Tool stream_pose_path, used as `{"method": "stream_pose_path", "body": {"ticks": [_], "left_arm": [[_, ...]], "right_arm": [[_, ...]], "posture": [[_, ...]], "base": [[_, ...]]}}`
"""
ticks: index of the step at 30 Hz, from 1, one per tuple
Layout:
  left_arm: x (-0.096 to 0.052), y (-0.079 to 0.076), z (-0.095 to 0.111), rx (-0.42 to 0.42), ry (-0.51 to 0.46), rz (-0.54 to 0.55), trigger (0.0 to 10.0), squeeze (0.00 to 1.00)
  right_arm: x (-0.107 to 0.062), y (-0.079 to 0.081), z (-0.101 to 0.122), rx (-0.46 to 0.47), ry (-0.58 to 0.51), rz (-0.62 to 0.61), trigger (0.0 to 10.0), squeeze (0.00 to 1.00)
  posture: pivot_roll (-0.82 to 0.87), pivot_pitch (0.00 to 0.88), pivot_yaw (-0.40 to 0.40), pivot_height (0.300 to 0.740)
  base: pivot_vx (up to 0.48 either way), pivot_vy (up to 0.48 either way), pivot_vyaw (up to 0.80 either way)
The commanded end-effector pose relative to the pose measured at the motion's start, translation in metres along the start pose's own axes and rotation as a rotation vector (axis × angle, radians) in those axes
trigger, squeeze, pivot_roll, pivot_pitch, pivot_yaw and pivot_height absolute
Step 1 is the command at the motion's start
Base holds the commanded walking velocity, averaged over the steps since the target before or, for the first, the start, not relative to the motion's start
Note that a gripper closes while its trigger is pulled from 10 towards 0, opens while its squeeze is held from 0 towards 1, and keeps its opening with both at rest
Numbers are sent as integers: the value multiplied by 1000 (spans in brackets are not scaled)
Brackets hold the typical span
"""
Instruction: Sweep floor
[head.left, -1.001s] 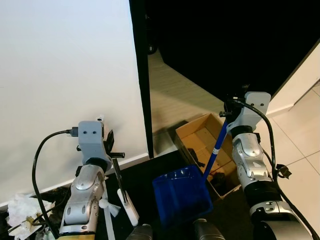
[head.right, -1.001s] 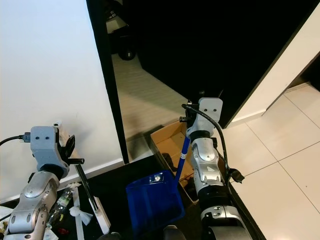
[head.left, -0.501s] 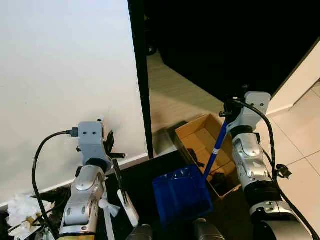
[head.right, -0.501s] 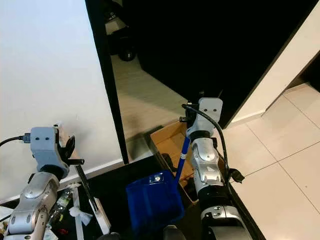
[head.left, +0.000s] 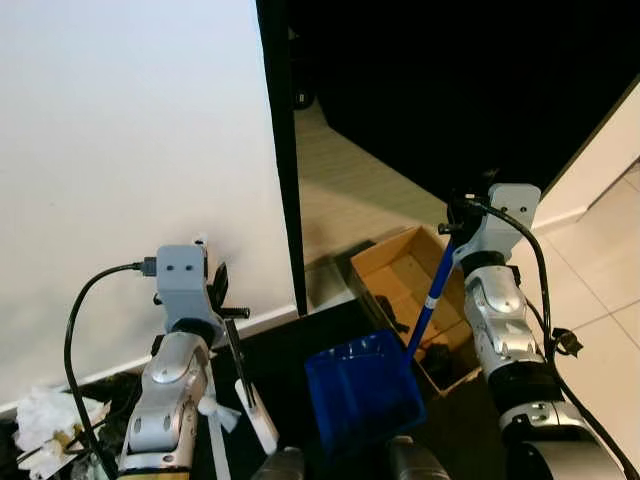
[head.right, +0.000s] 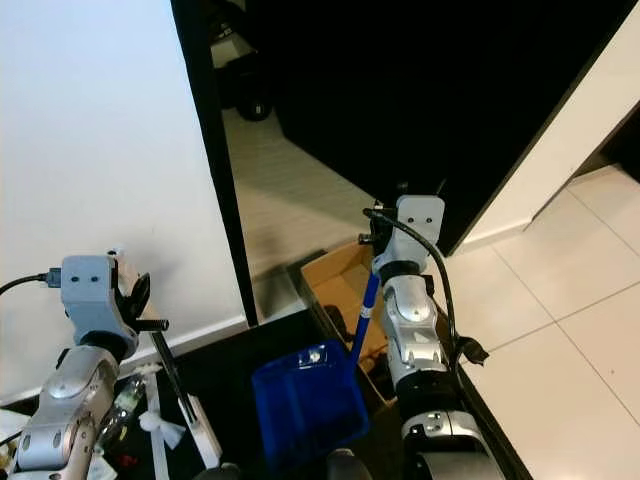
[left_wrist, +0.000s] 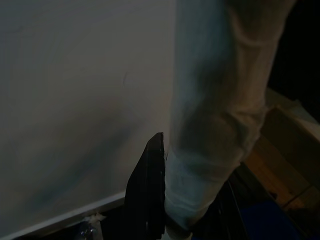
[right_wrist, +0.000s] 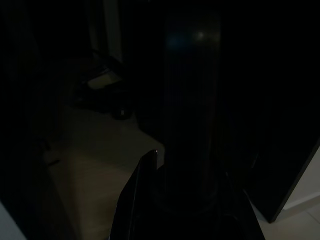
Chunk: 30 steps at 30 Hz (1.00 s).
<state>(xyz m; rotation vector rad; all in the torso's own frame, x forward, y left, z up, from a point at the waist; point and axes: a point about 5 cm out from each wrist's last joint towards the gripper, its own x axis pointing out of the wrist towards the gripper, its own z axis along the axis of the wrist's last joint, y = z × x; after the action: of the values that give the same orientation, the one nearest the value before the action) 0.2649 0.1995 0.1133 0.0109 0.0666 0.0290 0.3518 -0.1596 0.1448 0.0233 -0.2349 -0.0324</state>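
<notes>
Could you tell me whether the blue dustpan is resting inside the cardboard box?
No, the blue dustpan hangs over the dark floor beside the open cardboard box, not inside it.

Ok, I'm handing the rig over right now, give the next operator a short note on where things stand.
Left gripper is shut on the broom, its head near the floor by the white wall.
Right gripper is shut on the dustpan by its blue handle, pan hanging low beside the open cardboard box.
Litter lies on the floor at far left, not yet swept.
Left to do: sweep it into the pan.
</notes>
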Motion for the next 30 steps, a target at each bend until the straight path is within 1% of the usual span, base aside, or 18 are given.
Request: {"method": "stream_pose_path", "body": {"ticks": [1, 17, 30], "left_arm": [[-3, -2, -2, 0, -2, -4, 10000, 0], [-2, 0, -1, 0, -5, -1, 10000, 0], [-2, -1, -1, 0, -8, -1, 10000, 0]], "right_arm": [[-1, 0, -3, 7, 16, -2, 10000, 0], [-1, 0, -3, 9, 15, -5, 10000, 0], [-1, 0, -4, 8, 16, -6, 10000, 0]], "posture": [[228, 136, -40, 740], [226, 139, -37, 740], [226, 141, -36, 740]], "base": [[-480, 0, 0], [-427, 0, 0], [0, 0, 0]]}}
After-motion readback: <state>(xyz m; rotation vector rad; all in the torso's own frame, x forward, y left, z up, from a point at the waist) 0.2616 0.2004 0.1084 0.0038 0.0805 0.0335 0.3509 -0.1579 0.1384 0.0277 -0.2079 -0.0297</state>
